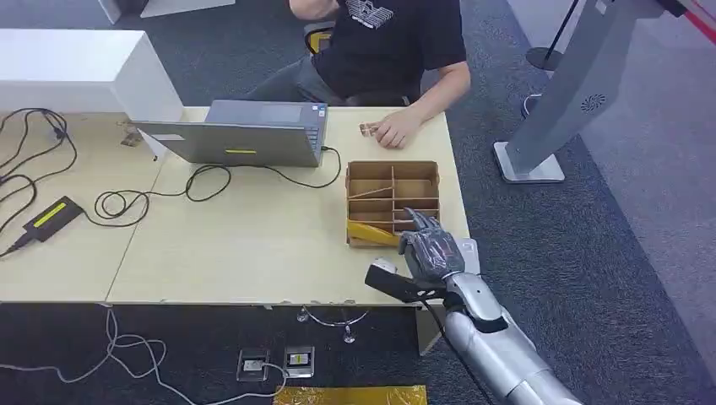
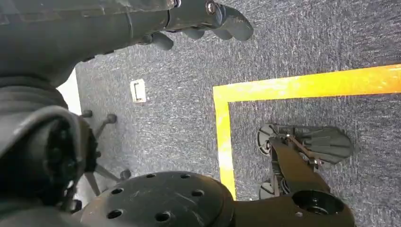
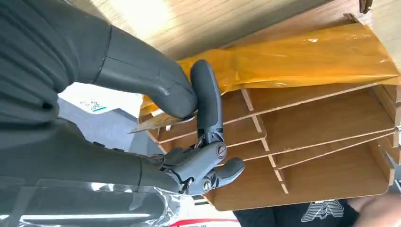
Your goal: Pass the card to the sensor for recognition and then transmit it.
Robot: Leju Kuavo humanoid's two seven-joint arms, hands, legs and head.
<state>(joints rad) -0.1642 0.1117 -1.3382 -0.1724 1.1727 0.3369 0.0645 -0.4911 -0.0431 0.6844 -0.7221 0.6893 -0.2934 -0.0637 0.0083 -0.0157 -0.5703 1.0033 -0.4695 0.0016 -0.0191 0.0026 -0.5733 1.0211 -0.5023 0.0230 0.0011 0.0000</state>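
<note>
Presently, one light wooden worktop (image 1: 253,253), bearing the following.

Divided wooden box (image 1: 393,202): near right part of the worktop, several compartments parted by thin slats; a yellow-orange film (image 1: 372,232) lies over its near left compartment.

Right robot hand (image 1: 432,251): over the near right corner of the box, silver forearm entering from the near right. In the right wrist view, thumb (image 3: 156,80) and one dark finger (image 3: 206,99) are closed together at the box's edge beside the yellow film, pinching a thin flat edge that reads as the card (image 3: 153,124); the other fingers are curled in below. The card sits at the near edge of the box, mostly hidden by the thumb; its face cannot be read.

Left robot hand (image 2: 198,19): hanging over dark carpet marked with yellow tape (image 2: 302,85); fingers open, with nothing seen in them.

Grey laptop (image 1: 241,135): far middle of the worktop, lid toward the camera, black cable (image 1: 203,181) trailing to the left.

Small black device (image 1: 51,218) with a yellow-green stripe: left part of the worktop, cabled.

Person in a black shirt (image 1: 397,42): seated at the far side, one hand (image 1: 393,131) resting on the worktop just beyond the box.

Grey stand (image 1: 574,93): on the carpet, right of the worktop.
</note>
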